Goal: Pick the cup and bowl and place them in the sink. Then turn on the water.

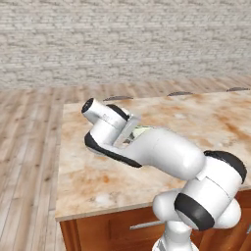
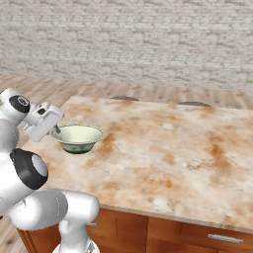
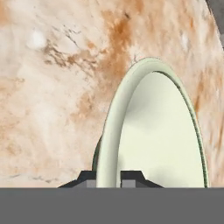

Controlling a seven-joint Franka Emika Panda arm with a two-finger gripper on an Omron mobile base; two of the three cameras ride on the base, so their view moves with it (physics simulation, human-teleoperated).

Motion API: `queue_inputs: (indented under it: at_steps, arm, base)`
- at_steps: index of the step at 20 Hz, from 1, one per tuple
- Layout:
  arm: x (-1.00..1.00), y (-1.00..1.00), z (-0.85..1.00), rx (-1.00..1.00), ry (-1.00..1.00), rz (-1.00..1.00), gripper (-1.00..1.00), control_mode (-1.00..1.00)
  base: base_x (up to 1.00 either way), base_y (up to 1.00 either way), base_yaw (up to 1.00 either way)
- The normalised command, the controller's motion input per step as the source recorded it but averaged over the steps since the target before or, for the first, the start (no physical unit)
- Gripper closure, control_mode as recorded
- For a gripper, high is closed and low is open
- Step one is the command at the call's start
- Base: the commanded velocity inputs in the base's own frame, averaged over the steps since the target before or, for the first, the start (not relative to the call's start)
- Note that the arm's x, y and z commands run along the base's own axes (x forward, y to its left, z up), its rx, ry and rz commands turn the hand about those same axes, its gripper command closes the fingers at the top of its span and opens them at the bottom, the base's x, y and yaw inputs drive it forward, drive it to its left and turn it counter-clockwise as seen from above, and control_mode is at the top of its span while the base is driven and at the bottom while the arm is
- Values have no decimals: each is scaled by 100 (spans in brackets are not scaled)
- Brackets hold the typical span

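The wide, shallow, pale cream-green round bowl sits on the orange-veined marble table at the left of the right base view, near the table's left end and well back from its front edge. There its whole outline reads clearly: upright, mouth facing up, rim level, a darker green band at its foot. The two-finger gripper on the white arm meets the bowl at the left side of its rim, the white hand slanting down from the upper left.

In the left base view the arm's white forearm covers almost all of this; just a sliver of the bowl peeks out at mid-frame between the hand and the forearm, and the table spreads below and to the right, with wooden drawer fronts under its front edge.

The hand view gives the close contact the base views lack: the bowl appears as a tall narrow ellipse, its long axis running from the bottom centre up toward the upper right of the frame, the open inside turned to the right. The two dark fingertips stand either side of the rim at the bottom centre, so the jaws are closed on the bowl's rim.
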Motion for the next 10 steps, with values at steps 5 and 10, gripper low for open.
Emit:
queue_inputs:
  at_steps: [5,10]
  arm:
    - [-24,0,-15,-23,27,5,100,-100]
    - [-9,0,-22,-2,-31,0,100,-100]
  base:
    - [0,0,0]
    - [0,0,0]
